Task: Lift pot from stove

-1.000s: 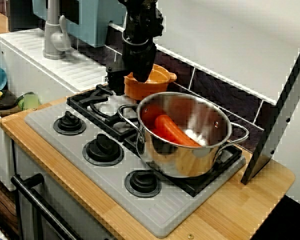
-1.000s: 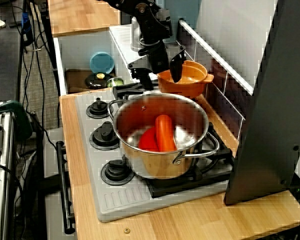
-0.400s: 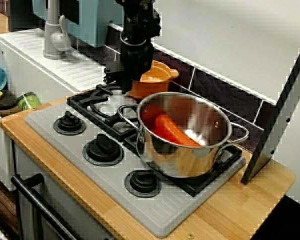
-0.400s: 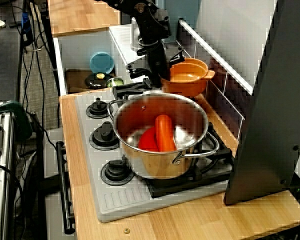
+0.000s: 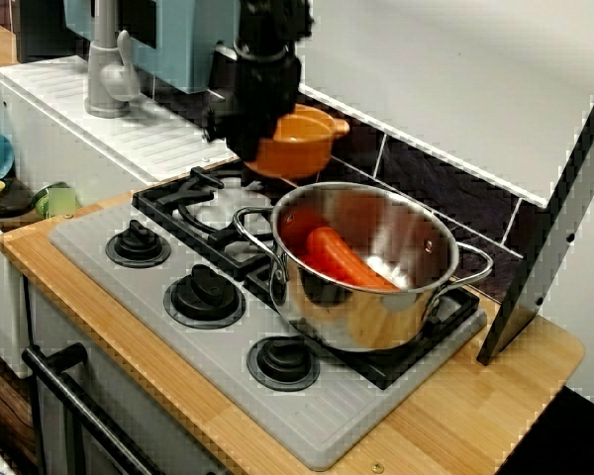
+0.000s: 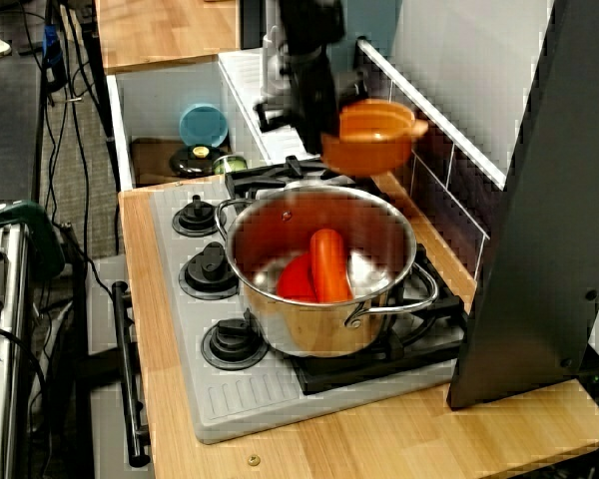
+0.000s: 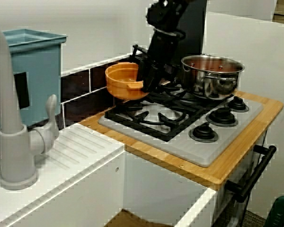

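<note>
Above the back burner of the grey stove (image 5: 129,272), a small orange pot (image 5: 295,143) hangs in the air, clear of the black grates (image 7: 154,116). The dark end effector (image 7: 146,78) is clenched on the pot's rim at the side facing the stove's three knobs (image 5: 204,294), holding it roughly level beside the dark tiled backsplash (image 5: 426,173). Nearer the front of the stove, a large steel pot (image 5: 371,267) sits on a burner with red and orange pieces (image 6: 317,267) inside. Off the stove's far end, a grey tap (image 7: 14,142) stands by the sink on the white unit (image 5: 475,416).
</note>
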Tool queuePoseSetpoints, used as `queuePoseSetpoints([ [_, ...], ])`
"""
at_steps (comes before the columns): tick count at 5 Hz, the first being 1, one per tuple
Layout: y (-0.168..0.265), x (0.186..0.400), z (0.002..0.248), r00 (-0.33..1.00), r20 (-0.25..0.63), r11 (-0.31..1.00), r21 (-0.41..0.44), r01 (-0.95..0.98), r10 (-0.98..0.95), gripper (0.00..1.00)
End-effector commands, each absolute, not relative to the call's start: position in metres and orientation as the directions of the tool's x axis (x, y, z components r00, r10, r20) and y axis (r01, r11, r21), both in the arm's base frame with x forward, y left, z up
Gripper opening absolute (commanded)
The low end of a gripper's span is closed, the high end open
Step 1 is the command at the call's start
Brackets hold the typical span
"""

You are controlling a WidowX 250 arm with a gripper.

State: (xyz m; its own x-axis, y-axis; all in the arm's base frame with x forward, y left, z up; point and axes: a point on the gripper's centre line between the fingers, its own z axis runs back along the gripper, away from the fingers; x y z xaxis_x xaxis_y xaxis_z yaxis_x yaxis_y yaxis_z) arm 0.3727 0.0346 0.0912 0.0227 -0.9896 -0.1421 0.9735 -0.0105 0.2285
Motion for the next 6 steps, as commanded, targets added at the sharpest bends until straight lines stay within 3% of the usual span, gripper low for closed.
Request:
queuePoseSetpoints([
  [1, 0.047, 0.379, 0.149, 0.049, -0.104, 0.008, 0.364, 0.932, -0.993, 0.00],
  [3, 0.048, 0.374, 0.193, -0.036, -0.038, -0.047, 0.348, 0.936, -0.999, 0.00],
  [4, 0.049, 0.366, 0.221, -0.062, -0.002, -0.058, 0.396, 0.916, -0.998, 0.00],
  [6, 0.049, 0.354, 0.239, -0.092, 0.026, -0.073, 0.419, 0.905, -0.995, 0.00],
])
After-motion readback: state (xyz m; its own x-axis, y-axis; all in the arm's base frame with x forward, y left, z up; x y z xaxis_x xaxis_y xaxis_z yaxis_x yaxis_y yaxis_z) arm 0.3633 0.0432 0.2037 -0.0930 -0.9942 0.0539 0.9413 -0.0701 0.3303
